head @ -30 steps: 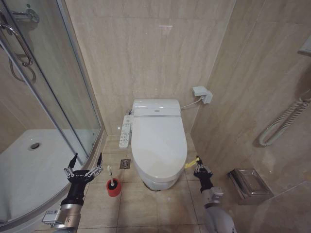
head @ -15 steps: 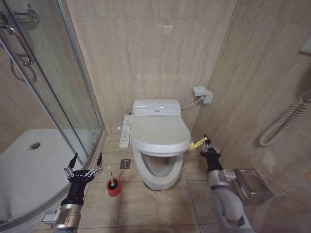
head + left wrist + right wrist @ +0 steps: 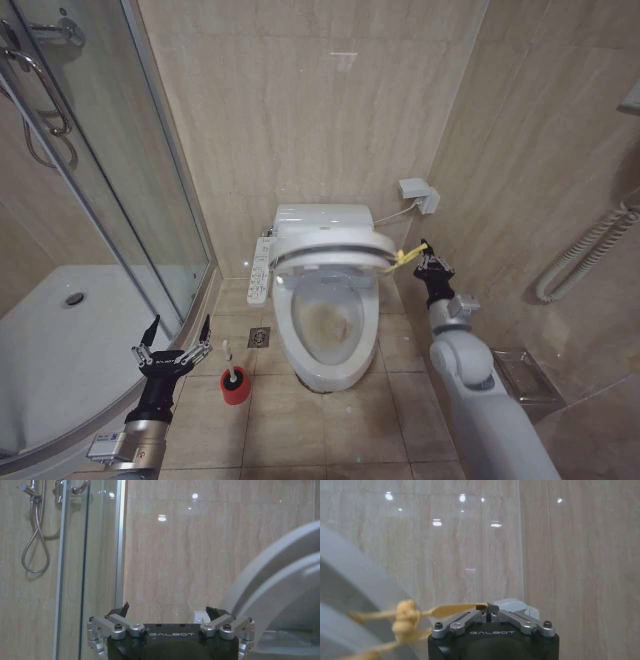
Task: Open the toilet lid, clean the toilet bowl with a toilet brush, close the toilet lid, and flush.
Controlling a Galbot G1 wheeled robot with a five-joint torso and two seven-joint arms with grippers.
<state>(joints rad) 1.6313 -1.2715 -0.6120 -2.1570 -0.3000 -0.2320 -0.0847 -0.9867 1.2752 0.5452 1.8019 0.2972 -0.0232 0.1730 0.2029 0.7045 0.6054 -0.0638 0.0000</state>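
We see the right gripper [image 3: 425,256] up beside the toilet's right side, fingers pinched closed on a yellow tie [image 3: 402,620] — the tie runs to the toilet lid [image 3: 330,250], which is raised well off the toilet bowl [image 3: 325,335] and tilted back. Bowl interior shows brownish stains. Left gripper [image 3: 172,337] hovers low by the shower tray [image 3: 60,340], fingers spread wide, holding nothing — the toilet brush [image 3: 233,381] stands in its red holder on the floor just beside it.

Toilet lid [image 3: 330,250] half-raised, stained toilet bowl [image 3: 327,325] exposed, toilet brush [image 3: 233,383] alongside
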